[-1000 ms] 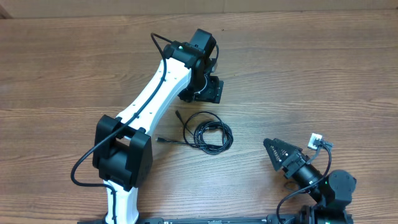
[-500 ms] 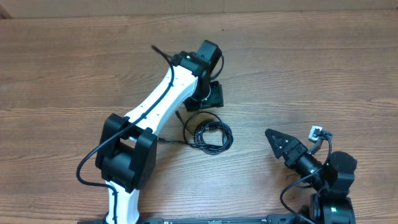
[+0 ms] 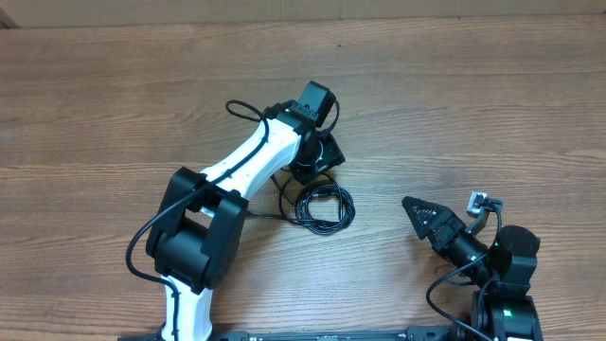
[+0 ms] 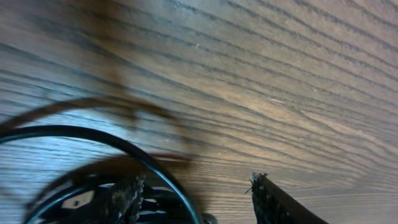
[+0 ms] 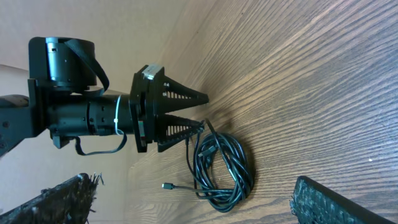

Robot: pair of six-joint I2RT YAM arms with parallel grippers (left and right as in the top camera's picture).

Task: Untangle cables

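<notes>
The cables (image 3: 323, 205) lie as one black coiled bundle on the wooden table, with a loose plug end (image 5: 166, 185) sticking out to the left. My left gripper (image 3: 311, 173) is down at the coil's far edge. In the left wrist view its jaws (image 4: 194, 182) stand apart, and one black strand (image 4: 163, 174) curves between the fingers. The right wrist view shows the left fingertips (image 5: 200, 126) touching the coil's top loop (image 5: 219, 167). My right gripper (image 3: 414, 216) hovers open to the right of the coil, holding nothing.
The white left arm (image 3: 241, 166) slants across the table left of the coil, and its own thick black wire (image 3: 248, 112) loops above it. The brown wood-grain table (image 3: 492, 104) stretches to the right and at the back.
My left gripper has come nearer to me, down onto the coil's far edge, and its jaws have narrowed. The right gripper has barely shifted.
</notes>
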